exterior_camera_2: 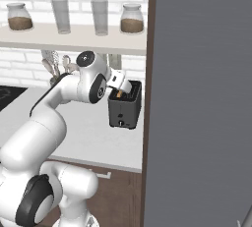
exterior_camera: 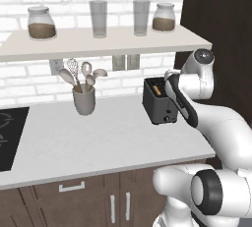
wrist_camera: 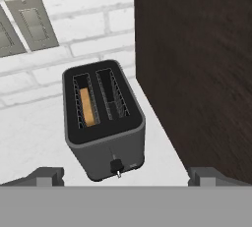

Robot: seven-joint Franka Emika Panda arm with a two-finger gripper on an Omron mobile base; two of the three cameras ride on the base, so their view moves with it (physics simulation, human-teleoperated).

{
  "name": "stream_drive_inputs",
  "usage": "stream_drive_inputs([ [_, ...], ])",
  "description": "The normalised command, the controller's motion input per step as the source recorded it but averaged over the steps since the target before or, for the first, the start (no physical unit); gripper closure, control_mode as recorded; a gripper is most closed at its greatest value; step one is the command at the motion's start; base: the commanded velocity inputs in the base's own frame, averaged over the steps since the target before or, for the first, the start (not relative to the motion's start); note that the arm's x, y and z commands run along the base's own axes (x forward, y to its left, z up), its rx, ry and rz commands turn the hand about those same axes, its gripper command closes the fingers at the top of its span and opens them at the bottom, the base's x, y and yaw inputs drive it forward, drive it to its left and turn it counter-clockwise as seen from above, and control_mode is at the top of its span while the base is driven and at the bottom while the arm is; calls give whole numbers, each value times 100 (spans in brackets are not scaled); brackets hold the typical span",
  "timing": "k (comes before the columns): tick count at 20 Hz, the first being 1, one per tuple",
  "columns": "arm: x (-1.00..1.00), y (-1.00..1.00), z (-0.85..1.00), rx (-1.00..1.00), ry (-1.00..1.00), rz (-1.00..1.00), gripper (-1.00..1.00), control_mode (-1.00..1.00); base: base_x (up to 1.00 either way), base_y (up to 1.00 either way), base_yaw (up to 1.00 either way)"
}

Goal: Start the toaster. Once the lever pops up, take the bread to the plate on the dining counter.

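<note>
Nearest, the fingers (wrist_camera: 126, 176) stand wide and empty above the toaster (wrist_camera: 105, 120). Its small front lever (wrist_camera: 116, 166) looks stiff; press from above. Farther, the bread (wrist_camera: 88, 106), light and crumbly, sits in the left slot.

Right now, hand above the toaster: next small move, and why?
Probably ease the hand down and forward toward the lever on the toaster front, then press it. The fingers stand wide open, holding nothing, above the toaster. The bread sits in one slot, and the lever looks not yet pushed down, so toasting likely hasn't begun.
</note>
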Motion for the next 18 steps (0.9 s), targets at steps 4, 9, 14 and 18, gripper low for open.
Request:
stream_drive_inputs([
  [4, 0, 0, 0, 0, 0, 0, -100, -100, 0, 0, 0],
  [9, 0, 0, 0, 0, 0, 0, -100, -100, 0, 0, 0],
  [14, 0, 0, 0, 0, 0, 0, -100, -100, 0, 0, 0],
  [18, 0, 0, 0, 0, 0, 0, -100, -100, 0, 0, 0],
])
